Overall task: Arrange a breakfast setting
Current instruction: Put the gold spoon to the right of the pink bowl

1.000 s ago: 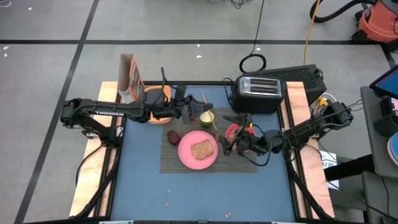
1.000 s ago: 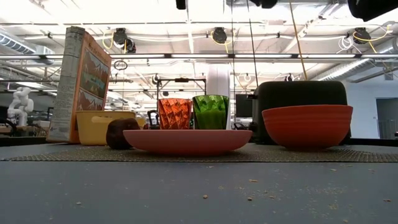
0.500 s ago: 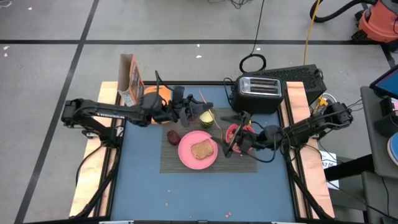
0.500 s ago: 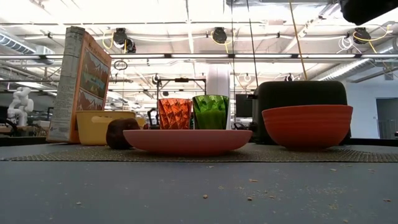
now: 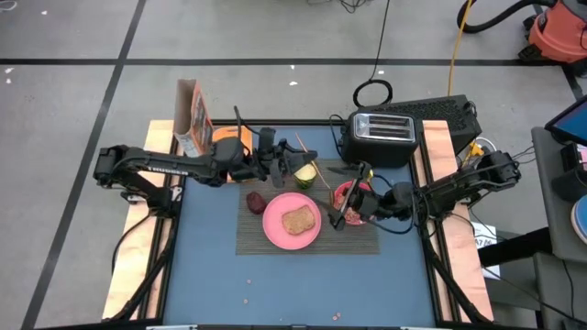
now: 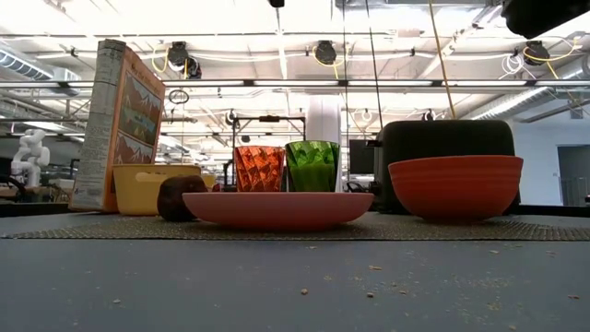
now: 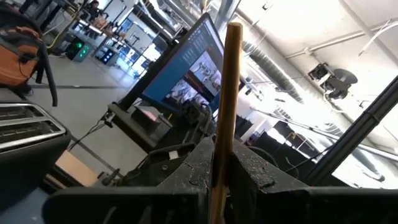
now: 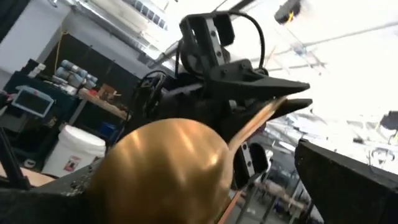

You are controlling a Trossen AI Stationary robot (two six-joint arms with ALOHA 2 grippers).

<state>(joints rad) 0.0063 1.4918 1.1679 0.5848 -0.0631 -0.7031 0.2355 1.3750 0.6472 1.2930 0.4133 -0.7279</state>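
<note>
Handing over the cutlery looks like the step in hand. The left hand (image 5: 286, 167) reaches in above the back edge of the dark woven placemat (image 5: 353, 240), its fingers clamped tight on the handle of a slim gold-coloured spoon (image 7: 227, 106). On the mat sit the dark-red fruit (image 5: 256, 200), the red faceted tumbler (image 6: 259, 169), the small green cup (image 6: 312, 166), the flat pink round plate (image 5: 271, 225) carrying the brown toast slice (image 5: 296, 220), and the deeper pink-red bowl (image 6: 455, 184). The right hand (image 5: 344, 209) hovers over that bowl with fingers spread wide; the spoon's rounded end seems to lie between them, though the wrist view is too close to be sure. Next, the right hand should close on the spoon before the left lets go, then lay it beside the bowl.
</note>
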